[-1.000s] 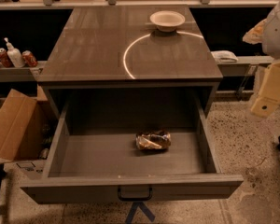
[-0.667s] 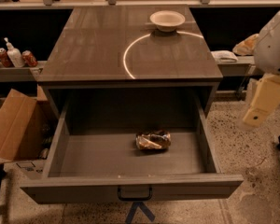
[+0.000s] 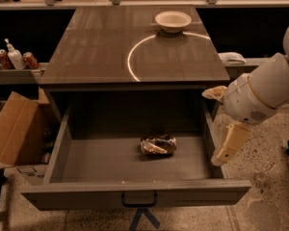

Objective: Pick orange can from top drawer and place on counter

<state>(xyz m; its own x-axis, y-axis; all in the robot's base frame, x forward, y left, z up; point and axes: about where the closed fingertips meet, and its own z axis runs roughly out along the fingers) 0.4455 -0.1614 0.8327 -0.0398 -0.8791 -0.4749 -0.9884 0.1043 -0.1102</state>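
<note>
The orange can [image 3: 158, 145] lies on its side on the floor of the open top drawer [image 3: 58, 148], near the middle and a little to the right. It is crumpled, shiny orange-gold and brown. The drawer is pulled out under the counter [image 3: 96, 47], which bears a thin bright arc mark. My gripper [image 3: 222, 121] hangs at the drawer's right side, above its right wall and to the right of the can, not touching it. Its cream fingers [image 3: 229, 143] are spread apart and hold nothing.
A white bowl [image 3: 173, 20] stands at the back of the counter. A cardboard box [image 3: 14, 129] sits on the floor to the left. Red cans [image 3: 30, 59] and a bottle [image 3: 13, 57] stand on a left shelf. The drawer's dark handle [image 3: 139, 201] faces front.
My arm has swung in from the right edge and lower, bringing the gripper down to the drawer's right wall. The can and drawer have not moved.
</note>
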